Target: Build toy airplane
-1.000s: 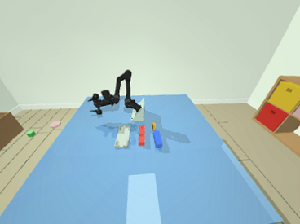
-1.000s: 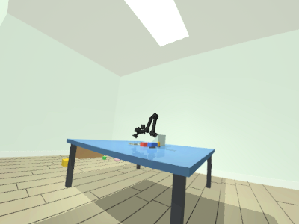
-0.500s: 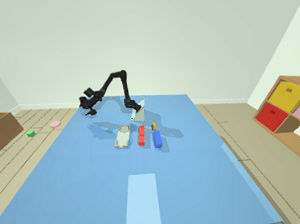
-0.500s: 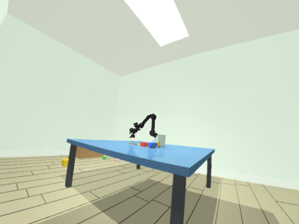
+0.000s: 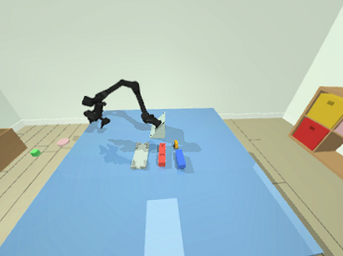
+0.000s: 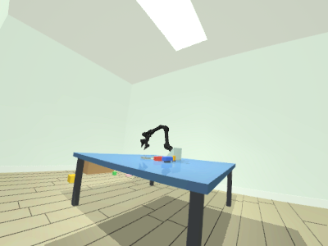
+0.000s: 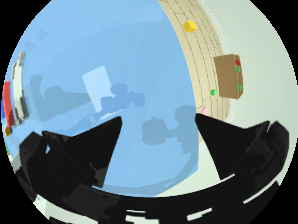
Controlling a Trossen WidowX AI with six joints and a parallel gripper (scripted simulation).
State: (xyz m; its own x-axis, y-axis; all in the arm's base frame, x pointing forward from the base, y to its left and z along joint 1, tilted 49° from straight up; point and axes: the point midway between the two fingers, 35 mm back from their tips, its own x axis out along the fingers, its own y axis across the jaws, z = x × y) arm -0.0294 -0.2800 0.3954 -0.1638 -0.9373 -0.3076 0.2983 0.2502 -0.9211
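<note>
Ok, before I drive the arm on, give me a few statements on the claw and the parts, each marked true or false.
1. The claw is open with nothing between its fingers. True.
2. The red piece lies on the pale jig. False: it lies beside the jig, on the blue table.
3. In the top view, the red piece is between the jig and the blue piece. True.
4. The small orange piece is fitted on the red piece. False: it stands apart from it.
</note>
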